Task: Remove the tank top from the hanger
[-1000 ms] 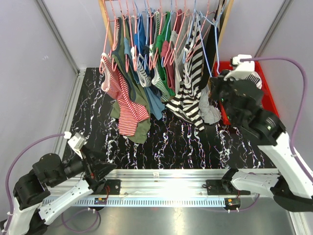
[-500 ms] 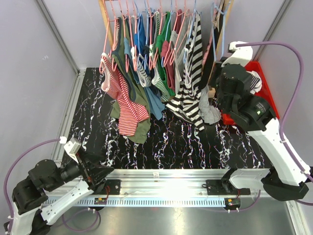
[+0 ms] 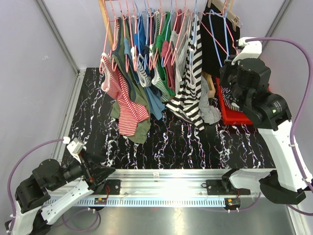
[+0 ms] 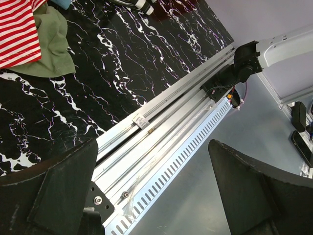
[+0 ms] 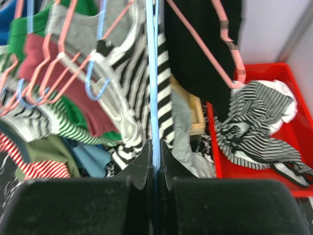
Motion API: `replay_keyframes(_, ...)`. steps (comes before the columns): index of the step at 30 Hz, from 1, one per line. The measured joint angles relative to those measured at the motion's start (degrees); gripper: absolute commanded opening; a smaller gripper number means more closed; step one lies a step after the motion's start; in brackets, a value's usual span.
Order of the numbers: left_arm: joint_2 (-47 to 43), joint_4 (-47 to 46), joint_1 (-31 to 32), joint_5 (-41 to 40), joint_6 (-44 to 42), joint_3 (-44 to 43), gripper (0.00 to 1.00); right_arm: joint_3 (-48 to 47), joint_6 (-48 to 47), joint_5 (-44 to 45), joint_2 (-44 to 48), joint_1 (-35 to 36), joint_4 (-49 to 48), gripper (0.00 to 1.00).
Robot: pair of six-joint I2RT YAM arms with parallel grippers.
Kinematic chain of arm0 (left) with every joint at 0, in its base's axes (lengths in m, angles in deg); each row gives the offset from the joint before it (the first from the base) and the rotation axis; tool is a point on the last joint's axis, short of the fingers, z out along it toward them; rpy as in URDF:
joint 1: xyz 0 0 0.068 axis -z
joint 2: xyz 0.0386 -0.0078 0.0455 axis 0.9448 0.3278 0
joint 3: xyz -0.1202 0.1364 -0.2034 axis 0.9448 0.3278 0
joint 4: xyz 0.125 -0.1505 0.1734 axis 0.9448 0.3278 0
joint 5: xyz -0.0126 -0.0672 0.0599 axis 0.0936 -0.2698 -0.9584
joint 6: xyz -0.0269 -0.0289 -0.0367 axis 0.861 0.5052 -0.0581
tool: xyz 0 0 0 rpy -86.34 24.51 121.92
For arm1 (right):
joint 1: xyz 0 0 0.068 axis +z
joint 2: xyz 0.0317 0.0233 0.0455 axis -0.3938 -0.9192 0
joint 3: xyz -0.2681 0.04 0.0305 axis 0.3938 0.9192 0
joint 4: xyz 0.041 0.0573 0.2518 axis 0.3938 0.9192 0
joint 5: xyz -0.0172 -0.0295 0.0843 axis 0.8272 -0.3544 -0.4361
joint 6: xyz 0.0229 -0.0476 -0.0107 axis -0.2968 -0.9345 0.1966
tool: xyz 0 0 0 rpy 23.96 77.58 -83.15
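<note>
Hanger pinched in right tool, held high beside rack

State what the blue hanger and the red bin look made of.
Blue hanger: likely plastic-coated wire or thin plastic; it is slim, smooth and evenly coloured. Red bin: probably rigid moulded plastic, judging by its smooth, uniform red walls and straight rim.

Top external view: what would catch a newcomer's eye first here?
The crowded row of hung tank tops along the far edge, with a red-striped top hanging low at left. Then the right gripper, shut on a blue hanger by the red bin; the left gripper sits open, near-left.
</note>
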Motion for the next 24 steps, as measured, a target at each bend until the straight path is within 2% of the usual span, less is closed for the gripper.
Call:
replay_keyframes(8,-0.3,0.0,0.4,0.0,1.0,0.0,0.99,-1.8,-2.6,-7.1,-3.4,-0.2,0.5,0.0)
replay_keyframes(15,-0.4,0.1,1.0,-0.3,1.6,0.0,0.99,-2.4,-3.7,-7.8,-7.7,-2.4,-1.0,0.0)
replay_keyframes(24,-0.4,0.9,2.1,-1.1,2.6,-0.1,0.99,-2.1,-3.8,-9.2,-6.4,-4.9,-2.3,0.0)
